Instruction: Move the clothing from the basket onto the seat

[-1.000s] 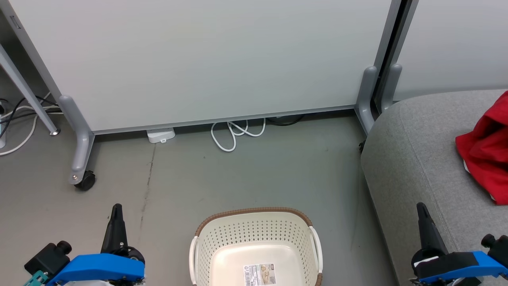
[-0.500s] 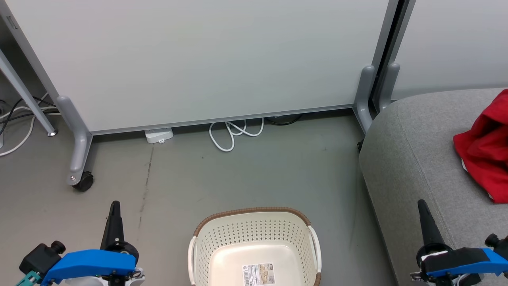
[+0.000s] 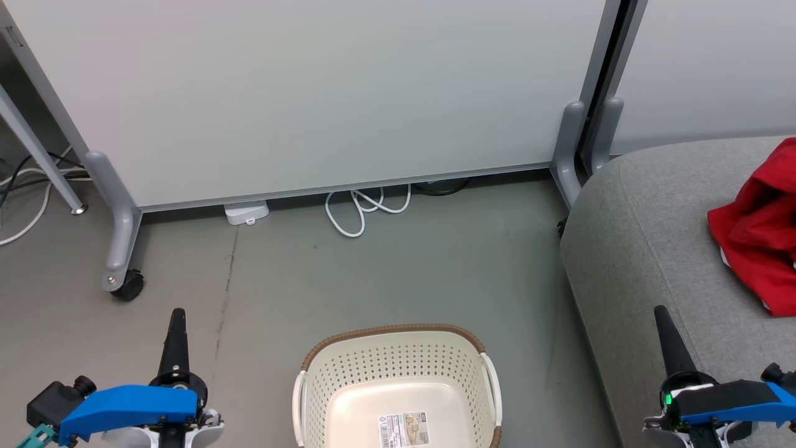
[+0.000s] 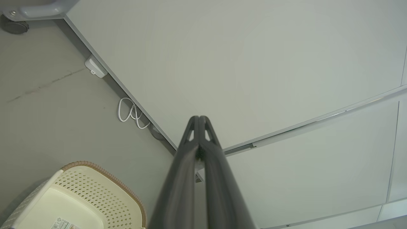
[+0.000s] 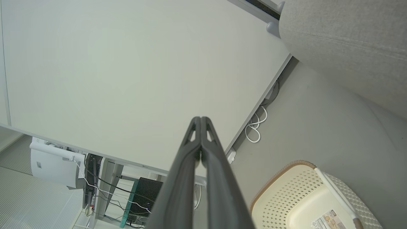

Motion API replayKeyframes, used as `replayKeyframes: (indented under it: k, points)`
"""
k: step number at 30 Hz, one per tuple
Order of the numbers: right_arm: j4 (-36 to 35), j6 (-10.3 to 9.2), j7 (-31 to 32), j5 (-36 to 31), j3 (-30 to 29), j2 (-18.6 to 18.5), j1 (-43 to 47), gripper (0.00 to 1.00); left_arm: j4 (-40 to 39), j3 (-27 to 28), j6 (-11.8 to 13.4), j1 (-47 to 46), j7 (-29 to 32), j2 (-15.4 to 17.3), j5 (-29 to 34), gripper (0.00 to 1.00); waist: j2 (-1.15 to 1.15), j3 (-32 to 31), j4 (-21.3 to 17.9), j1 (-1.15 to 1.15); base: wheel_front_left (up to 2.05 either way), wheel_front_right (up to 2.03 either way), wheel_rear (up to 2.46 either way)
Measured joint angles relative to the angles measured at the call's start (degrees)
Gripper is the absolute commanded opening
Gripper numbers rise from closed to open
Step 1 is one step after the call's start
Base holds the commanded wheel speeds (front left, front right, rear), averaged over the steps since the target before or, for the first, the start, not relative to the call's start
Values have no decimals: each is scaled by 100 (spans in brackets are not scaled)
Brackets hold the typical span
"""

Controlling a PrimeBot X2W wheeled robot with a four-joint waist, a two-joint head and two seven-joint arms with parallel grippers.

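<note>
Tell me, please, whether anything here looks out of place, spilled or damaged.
Nothing stands out. The basket stands upright on the floor, with a label sticker on its bottom; the red clothing lies bunched on the grey seat. A white cable lies loosely looped below the partition.

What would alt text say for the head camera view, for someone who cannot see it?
Red clothing lies on a grey sofa seat at right, while a cream laundry basket stands on the floor between the robot's shut left gripper and right gripper. Behind stands a pale partition panel with a coiled white cable at its foot.
</note>
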Motion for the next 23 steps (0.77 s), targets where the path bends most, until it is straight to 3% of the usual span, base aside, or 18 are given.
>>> replayKeyframes:
  k: [23]
  points:
    - [15,0,301,1183,-55,-1,-136,0,0,92,-23,-121,294,1,-1225,0,0,11,-53,0,0,0,0]
